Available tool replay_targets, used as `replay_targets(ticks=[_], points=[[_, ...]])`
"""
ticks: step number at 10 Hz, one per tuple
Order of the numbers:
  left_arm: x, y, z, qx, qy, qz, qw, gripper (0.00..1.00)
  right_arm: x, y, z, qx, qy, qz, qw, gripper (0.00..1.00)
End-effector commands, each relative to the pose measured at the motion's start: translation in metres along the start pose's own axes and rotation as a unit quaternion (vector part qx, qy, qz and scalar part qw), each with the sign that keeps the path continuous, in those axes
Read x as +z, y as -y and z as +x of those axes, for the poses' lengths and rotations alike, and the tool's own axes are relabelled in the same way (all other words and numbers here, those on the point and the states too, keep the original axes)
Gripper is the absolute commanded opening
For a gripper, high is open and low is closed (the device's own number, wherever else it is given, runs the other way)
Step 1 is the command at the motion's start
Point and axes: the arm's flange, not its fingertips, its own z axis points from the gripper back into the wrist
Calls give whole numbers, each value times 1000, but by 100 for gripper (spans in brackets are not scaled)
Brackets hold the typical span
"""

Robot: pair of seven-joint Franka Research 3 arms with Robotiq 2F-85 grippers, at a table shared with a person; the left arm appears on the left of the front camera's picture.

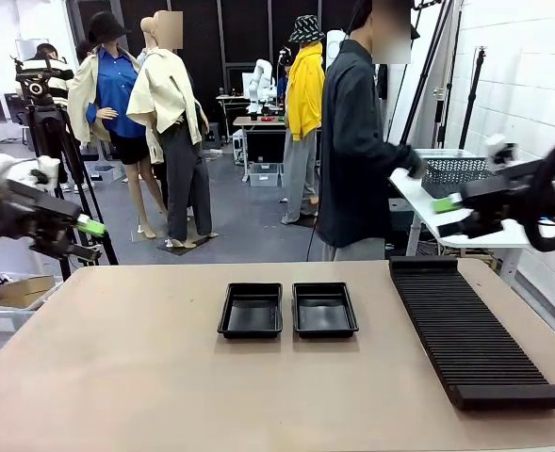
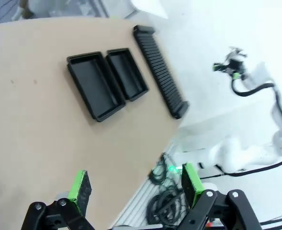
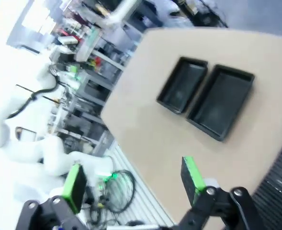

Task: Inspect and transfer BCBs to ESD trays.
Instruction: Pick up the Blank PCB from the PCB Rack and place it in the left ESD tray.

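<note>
ESD trays (2, black and shallow) lie side by side mid-tabletop, just apart. The left gripper hangs in the air off the tabletop's far left corner, jaws spread wide. Right of the trays lies a long ribbed black rack. The right gripper hangs beyond the rack's far end, jaws likewise spread.

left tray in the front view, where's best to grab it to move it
Grip the raised rim of the left tray on its outer long side, coming straight down with one finger inside and one outside. It lies flat and shallow on the table, so the flared rim is likely the only edge to pinch, and the other tray sits close along its inner side.
</note>
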Motion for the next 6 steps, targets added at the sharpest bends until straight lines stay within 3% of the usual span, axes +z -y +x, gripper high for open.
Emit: replay_targets(ticks=[1,4,6], points=[[35,-7,-30,16,41,-49,998,100,40,28,-31,-26,51,74,996,100],[82,-41,-74,30,96,-89,991,100,107,52,-66,-35,78,121,989,100],[102,-64,-102,46,116,-101,987,100,129,64,-82,-39,94,126,987,100]])
